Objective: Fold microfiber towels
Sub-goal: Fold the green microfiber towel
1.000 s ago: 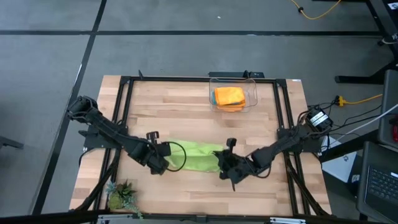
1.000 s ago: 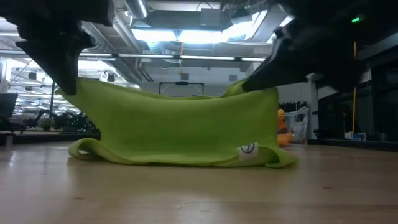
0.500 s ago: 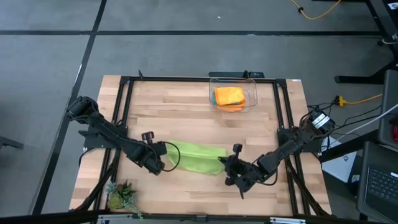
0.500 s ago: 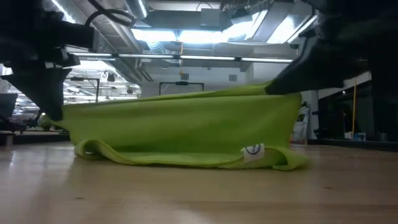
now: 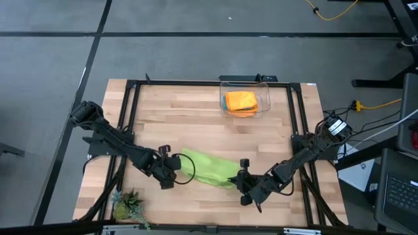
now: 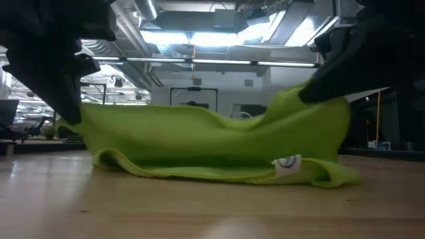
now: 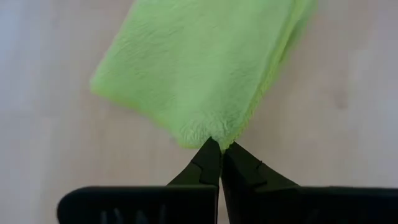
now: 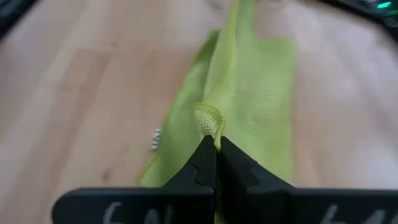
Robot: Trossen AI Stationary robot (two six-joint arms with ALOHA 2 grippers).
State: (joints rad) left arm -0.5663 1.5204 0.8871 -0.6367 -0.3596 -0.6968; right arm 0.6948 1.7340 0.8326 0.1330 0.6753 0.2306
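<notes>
A lime green microfiber towel lies folded on the wooden table near its front edge; its lower fold rests on the wood and its upper edge is held up at both ends. My left gripper is shut on its left corner, my right gripper on its right corner. An orange towel lies folded in a clear bin at the far side, on top of another cloth. My left gripper pinches the towel's left upper corner between its two fingers, slanting down from the table's left. The corner is lifted; the cloth below rests on the table. My right gripper pinches the right upper corner between its two fingers, slanting down from the right. The upper edge sags slightly between the two holds.
A small green plant stands at the near left corner. Black frame rails run along the table's left, right and far sides. Bare wood lies between the towel and the bin.
Both grippers have gone toward the table's near edge and a little down, carrying the towel's upper corners. The upper layer has come over toward the near side, the whole towel has slid a little right in the low view, and its top edge sags as it did before.
</notes>
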